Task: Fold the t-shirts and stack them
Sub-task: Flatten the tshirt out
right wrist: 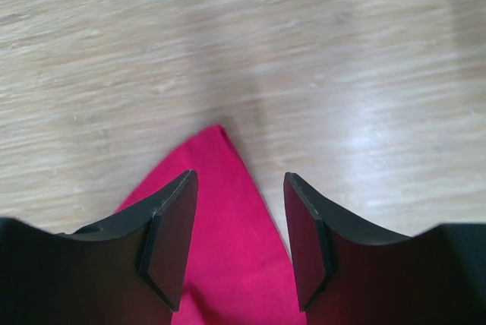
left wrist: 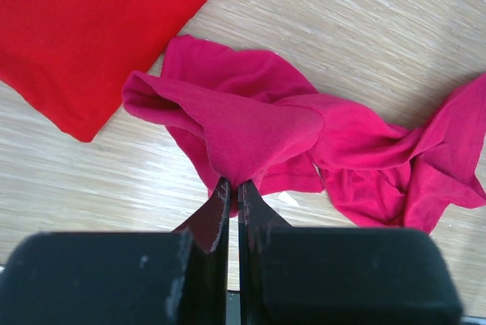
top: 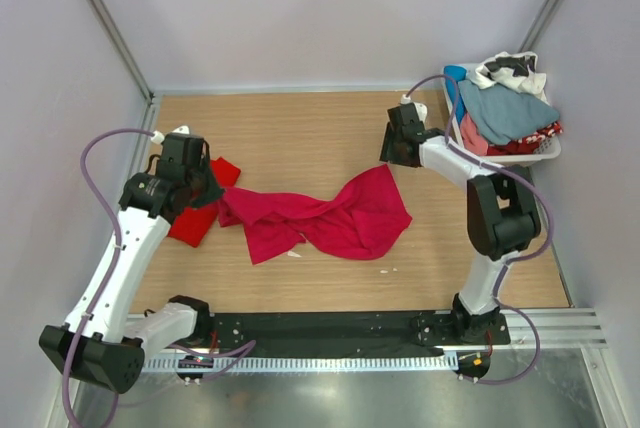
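A crumpled raspberry-crimson t-shirt (top: 320,216) lies stretched across the middle of the wooden table. A scarlet t-shirt (top: 198,220) lies flat and folded at the left, partly under my left arm. My left gripper (left wrist: 234,186) is shut on a bunched fold at the left end of the crimson t-shirt (left wrist: 250,124), beside the scarlet t-shirt (left wrist: 83,21). My right gripper (right wrist: 239,175) is open just above the crimson t-shirt's pointed far-right corner (right wrist: 224,219). That corner lies on the wood below the gap, touching neither finger. From above, the right gripper (top: 397,153) hovers at that corner.
A white laundry basket (top: 545,153) heaped with several other clothes stands at the back right, close behind my right arm. Grey walls close in the table on three sides. A small white scrap (top: 293,254) lies near the crimson shirt's front edge.
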{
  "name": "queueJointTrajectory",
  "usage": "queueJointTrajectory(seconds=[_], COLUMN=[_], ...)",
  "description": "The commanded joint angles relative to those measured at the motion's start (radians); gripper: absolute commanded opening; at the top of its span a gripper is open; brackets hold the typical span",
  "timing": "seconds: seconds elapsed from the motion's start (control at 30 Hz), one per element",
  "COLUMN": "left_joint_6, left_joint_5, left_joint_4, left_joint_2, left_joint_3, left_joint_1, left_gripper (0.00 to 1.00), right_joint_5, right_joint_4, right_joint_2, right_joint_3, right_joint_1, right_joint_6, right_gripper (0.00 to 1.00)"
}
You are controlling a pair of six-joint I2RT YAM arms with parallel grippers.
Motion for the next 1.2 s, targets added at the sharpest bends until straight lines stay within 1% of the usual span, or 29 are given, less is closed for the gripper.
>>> queueJointTrajectory(seconds=[0.0, 0.13, 0.3, 0.47, 0.57, 0.6, 0.67, 0.7, 0.73, 0.77, 0.87, 0.9, 1.0, 1.03, 1.1, 1.13, 1.17], left_joint_6=[0.025, 0.028, 0.029, 0.029, 0.029, 0.031, 0.032, 0.034, 0.034, 0.035, 0.04, 0.032, 0.019, 0.006, -0.003, -0.006, -0.017], left_joint_5=[0.001, 0.009, -0.001, 0.008, 0.007, 0.007, 0.004, 0.004, 0.004, 0.005, 0.018, 0.019, 0.041, 0.048, 0.073, 0.076, 0.076], left_joint_4=[0.013, 0.016, 0.023, 0.024, 0.026, 0.024, 0.02, 0.018, 0.016, 0.015, 0.012, 0.007, 0.021, 0.029, 0.055, 0.065, 0.076], left_joint_2=[-0.011, -0.013, -0.003, 0.006, 0.004, 0.004, 0.001, 0.003, 0.004, 0.003, 0.015, 0.017, 0.01, 0.006, 0.001, 0.001, 0.006], left_joint_3=[-0.001, -0.008, -0.021, -0.022, -0.021, -0.019, -0.016, -0.015, -0.015, -0.015, -0.019, -0.022, -0.051, -0.062, -0.094, -0.104, -0.12], left_joint_1=[0.004, 0.004, 0.004, 0.006, 0.006, 0.004, 0.004, 0.004, 0.006, 0.006, 0.006, 0.004, 0.003, 0.003, -0.007, -0.011, -0.029], left_gripper=[0.0, 0.0, 0.0, 0.0, 0.0, 0.0, 0.0, 0.0, 0.0, 0.0, 0.0, 0.0, 0.0, 0.0, 0.0, 0.0, 0.0], right_joint_5=[-0.051, -0.057, -0.031, -0.043, -0.054, -0.054, -0.059, -0.057, -0.053, -0.045, -0.014, -0.002, 0.009, 0.009, 0.006, -0.003, -0.005], right_joint_4=[-0.035, -0.034, -0.04, -0.02, -0.003, 0.003, 0.007, 0.006, 0.003, 0.0, 0.017, 0.017, 0.038, 0.049, 0.073, 0.08, 0.089], right_joint_2=[0.077, 0.137, 0.189, 0.228, 0.24, 0.243, 0.246, 0.254, 0.251, 0.246, 0.182, 0.133, 0.046, -0.022, -0.097, -0.131, -0.204], right_joint_3=[0.117, 0.167, 0.191, 0.18, 0.168, 0.166, 0.169, 0.171, 0.174, 0.172, 0.122, 0.103, 0.004, -0.063, -0.134, -0.203, -0.236], right_joint_1=[0.006, 0.004, 0.004, 0.006, 0.004, 0.006, 0.006, 0.006, 0.004, 0.004, -0.005, -0.013, -0.037, -0.046, -0.08, -0.092, -0.105], right_joint_6=[-0.039, -0.045, -0.058, -0.055, -0.052, -0.052, -0.051, -0.054, -0.052, -0.051, -0.043, -0.037, -0.019, -0.014, -0.002, 0.007, 0.011], right_gripper=[0.55, 0.55, 0.52, 0.52, 0.48, 0.43, 0.35, 0.28, 0.09, 0.01, 0.01, 0.01, 0.01, 0.01, 0.01, 0.01, 0.01])
